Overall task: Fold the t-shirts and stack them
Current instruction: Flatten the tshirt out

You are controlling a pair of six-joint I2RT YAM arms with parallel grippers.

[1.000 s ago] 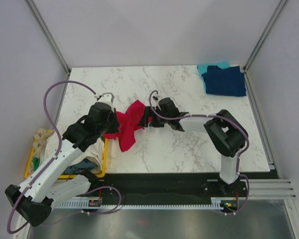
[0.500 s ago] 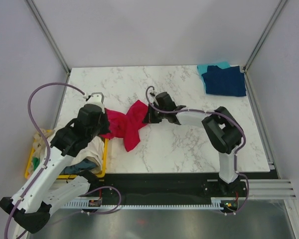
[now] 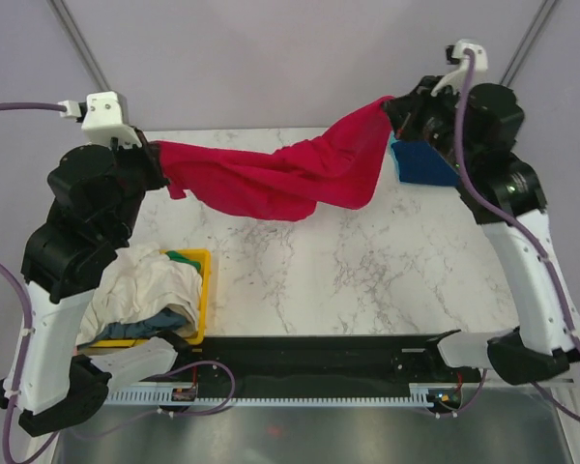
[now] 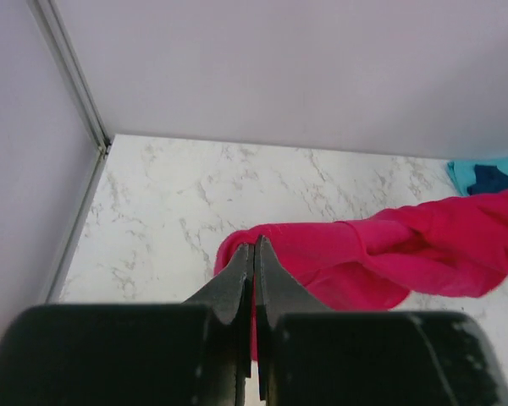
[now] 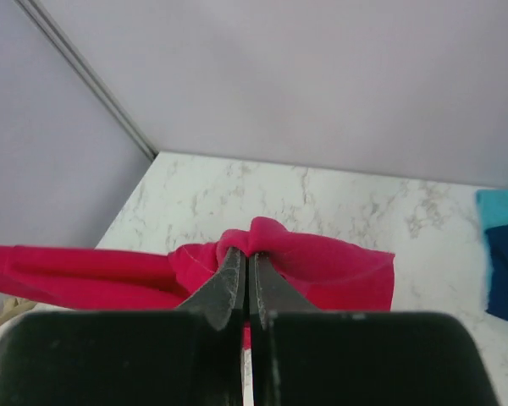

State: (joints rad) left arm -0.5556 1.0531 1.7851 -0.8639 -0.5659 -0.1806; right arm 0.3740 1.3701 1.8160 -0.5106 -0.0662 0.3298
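The crimson red t-shirt (image 3: 280,176) hangs stretched in the air above the marble table, sagging in the middle. My left gripper (image 3: 158,155) is shut on its left end (image 4: 275,245), raised high at the back left. My right gripper (image 3: 394,108) is shut on its right end (image 5: 271,237), raised at the back right. A navy blue t-shirt (image 3: 427,164) lies folded on a teal t-shirt (image 4: 470,171) in the table's back right corner, partly hidden by my right arm. Cream, green and blue t-shirts (image 3: 140,290) are heaped in the yellow bin.
The yellow plastic bin (image 3: 201,290) stands at the table's near left edge. Grey walls and metal frame posts (image 3: 77,43) close in the back and sides. The marble table (image 3: 367,271) lies below the hanging shirt.
Both arms have risen and moved apart, lifting the red t-shirt off the table and stretching it between them. The right gripper shut on the shirt's right end.
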